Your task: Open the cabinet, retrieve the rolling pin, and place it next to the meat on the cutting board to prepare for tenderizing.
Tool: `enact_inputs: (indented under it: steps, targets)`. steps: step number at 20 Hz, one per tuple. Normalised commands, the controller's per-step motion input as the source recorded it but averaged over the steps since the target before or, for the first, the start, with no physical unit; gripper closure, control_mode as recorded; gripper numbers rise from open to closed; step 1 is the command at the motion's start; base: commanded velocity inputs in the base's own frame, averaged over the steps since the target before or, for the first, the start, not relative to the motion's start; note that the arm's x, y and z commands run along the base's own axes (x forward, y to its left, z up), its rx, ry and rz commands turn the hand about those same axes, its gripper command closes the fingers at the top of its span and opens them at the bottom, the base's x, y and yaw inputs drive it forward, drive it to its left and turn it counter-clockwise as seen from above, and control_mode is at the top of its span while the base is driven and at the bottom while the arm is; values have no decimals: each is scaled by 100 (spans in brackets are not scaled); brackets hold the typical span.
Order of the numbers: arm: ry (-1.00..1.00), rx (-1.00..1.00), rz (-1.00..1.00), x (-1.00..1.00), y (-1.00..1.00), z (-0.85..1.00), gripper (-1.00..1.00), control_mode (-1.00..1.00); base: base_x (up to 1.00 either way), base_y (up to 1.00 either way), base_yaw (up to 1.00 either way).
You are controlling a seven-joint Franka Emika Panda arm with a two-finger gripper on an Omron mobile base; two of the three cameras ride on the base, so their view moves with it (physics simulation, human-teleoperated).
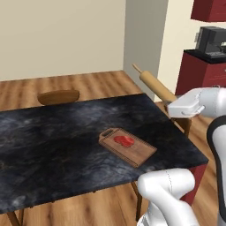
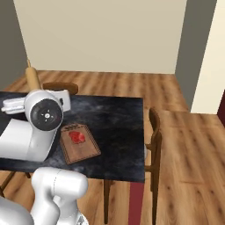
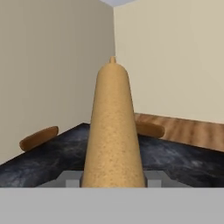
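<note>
Retrieval: done, judging by how things lie; the rolling pin (image 1: 153,84) is out of its cabinet and carried in the air by the arm.
Rolling pin position: it sticks out from the hand past the far right corner of the desk (image 1: 53,132), tilted with its free handle up and away; in the right base view the rolling pin (image 2: 31,77) rises behind the arm's white wrist, above the desk's left side.
Fingers: clamped on the rolling pin; in the hand view the pin's thick body (image 3: 113,131) fills the gap between them and runs straight ahead, and the tips themselves are mostly hidden behind it.
Cutting board: the cutting board (image 1: 129,146) lies flat on the desk toward its near right part, well below and apart from the pin.
Meat: the meat (image 1: 124,141) sits on the board's far half, leaving bare wood beside it on the near side.
Cabinet: a dark-red cabinet (image 1: 209,9) shows at the upper right edge; whether its door is open cannot be told.
Left to do: swing the pin over the board, lower it level beside the meat, and release it.
Progress: roughly past the middle, with only the placing step outstanding.
</note>
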Motion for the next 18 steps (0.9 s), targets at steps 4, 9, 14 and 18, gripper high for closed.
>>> enact_inputs:
  steps: [4, 9, 14, 18]
  targets:
    - [8, -1, 7, -4, -1, -44, 100, -100, 0, 0, 0]
    - [8, -1, 5, -10, -9, -38, 100, -100, 0, 0, 0]
    - [0, -7, 1, -50, -20, -40, 100, -100, 0, 0, 0]
    - [0, -9, 0, -64, -25, -38, 100, -100, 0, 0, 0]
